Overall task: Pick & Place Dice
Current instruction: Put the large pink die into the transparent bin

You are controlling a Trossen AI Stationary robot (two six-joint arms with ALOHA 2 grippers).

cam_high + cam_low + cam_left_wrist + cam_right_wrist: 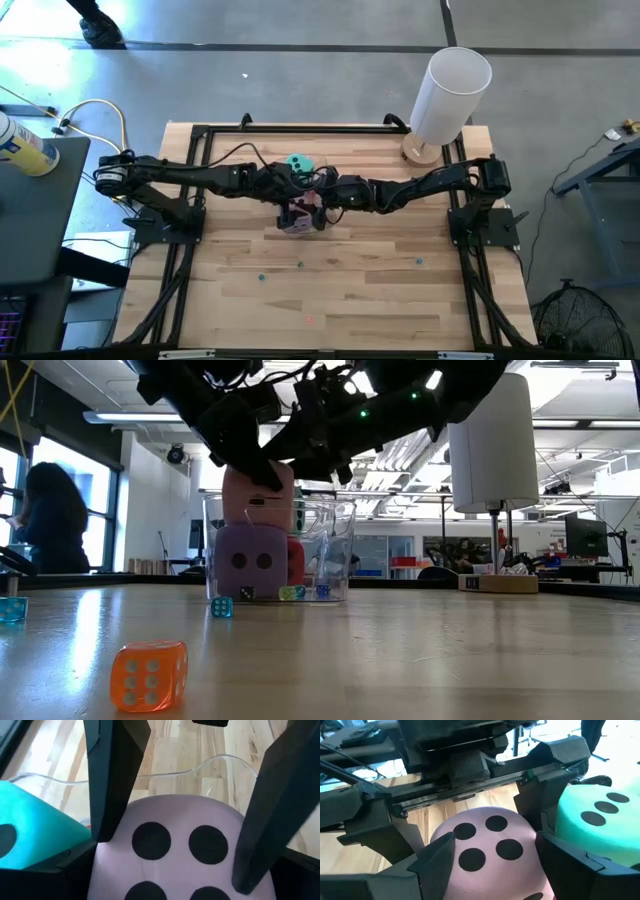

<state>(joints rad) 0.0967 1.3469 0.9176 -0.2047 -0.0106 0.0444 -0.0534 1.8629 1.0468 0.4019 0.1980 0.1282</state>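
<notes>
A clear container (335,550) stands mid-table and holds a purple die (250,560) with a red die (296,560) behind it. A pink die (258,495), four pips up, sits at the container's rim on top of the purple one. My right gripper (495,855) is shut on the pink die and reaches in from the right (326,196). My left gripper (175,865) is open, its fingers spread above and beside the same die, coming from the left (288,188). A teal die (298,163) lies just beyond both grippers; what it rests on is hidden. My right gripper pinches the pink die between its two fingers, on two opposite side faces (445,827). The fingers come from the table's right, slanting down. The die stays upright with its four-pip face up, and its underside meets the top of the purple die (250,532).
Small coloured dice lie on the near table: an orange one (148,675) and a pale blue one (222,606). A white cylinder on a wooden base (450,95) stands at the far right corner. A black frame (200,150) rims the table. A person (50,520) sits in the room beyond.
</notes>
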